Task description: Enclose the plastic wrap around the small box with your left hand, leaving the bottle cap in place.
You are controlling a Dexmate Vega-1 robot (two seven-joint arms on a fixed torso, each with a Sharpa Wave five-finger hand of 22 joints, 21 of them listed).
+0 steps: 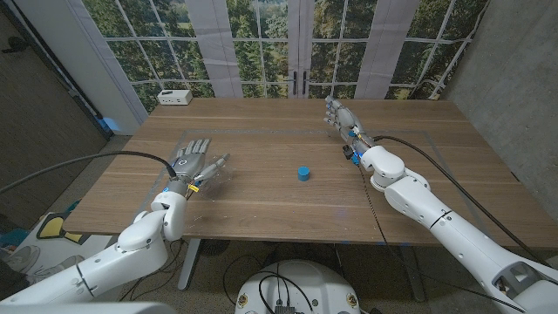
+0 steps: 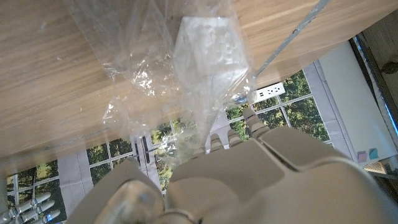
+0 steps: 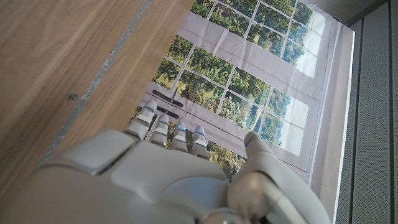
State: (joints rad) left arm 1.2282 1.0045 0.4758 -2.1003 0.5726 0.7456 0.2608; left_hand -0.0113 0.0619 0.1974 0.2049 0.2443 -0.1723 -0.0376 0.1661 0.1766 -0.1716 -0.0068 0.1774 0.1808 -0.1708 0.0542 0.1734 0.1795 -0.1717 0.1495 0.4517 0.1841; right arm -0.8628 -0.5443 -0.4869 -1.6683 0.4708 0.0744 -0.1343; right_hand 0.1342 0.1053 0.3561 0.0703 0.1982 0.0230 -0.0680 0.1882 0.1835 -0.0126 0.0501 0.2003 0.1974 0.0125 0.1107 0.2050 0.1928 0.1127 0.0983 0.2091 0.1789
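1. I have the left hand out over the left side of the worktop, fingers spread, on top of the plastic wrap. The fingers do not pinch the film; the wrist camera looks over the back of the hand.
2. The small box shows in the left wrist view as a pale block under the clear film, just ahead of my fingers. The wrap is crumpled and draped across its top and one side.
3. The bottle cap, blue, sits near the worktop's middle, well apart from the wrap and from both hands. Untouched as it lies; that condition holds so far.
4. The right hand stands over the back of the worktop, just right of the middle, fingers apart, holding nothing.
5. Progress, my judgement: film partly over the box, probably not closed round it. Left to do: fold the loose edges in and tuck them.
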